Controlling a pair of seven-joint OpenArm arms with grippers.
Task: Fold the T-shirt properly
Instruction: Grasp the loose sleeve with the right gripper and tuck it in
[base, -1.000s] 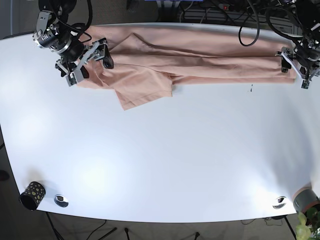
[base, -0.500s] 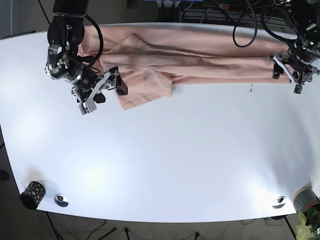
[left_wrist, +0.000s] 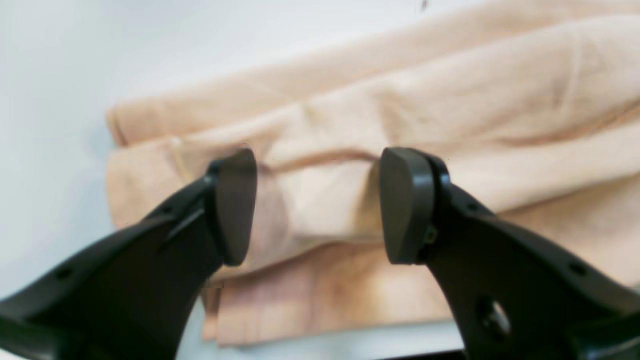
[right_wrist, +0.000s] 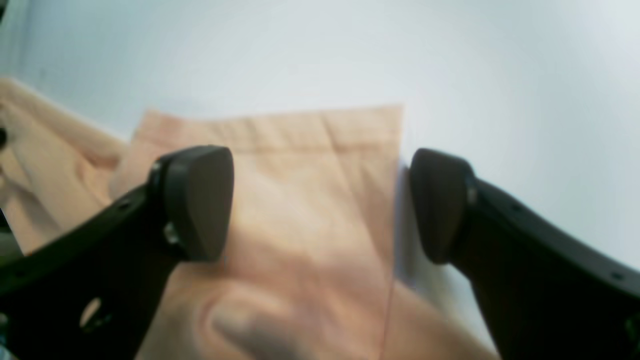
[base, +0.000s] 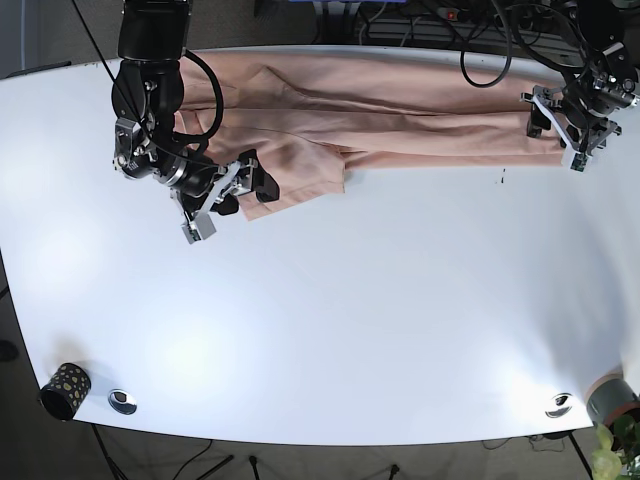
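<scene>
The T-shirt (base: 400, 115) lies on the white table (base: 350, 300). We hold our left gripper (left_wrist: 320, 205) and right gripper (right_wrist: 320, 205) spread wide, cloth between the fingers. Dark floor and cables (base: 440, 25) sit behind.

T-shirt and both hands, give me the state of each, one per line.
T-shirt: lying along the table's far edge, folded into a long band, one sleeve sticking out toward the front.
Left hand: open, over the shirt's end.
Right hand: open, over the sleeve.

Left tool (left_wrist: 317, 205), jaws apart, over folded T-shirt (left_wrist: 450, 125) edge.
</scene>
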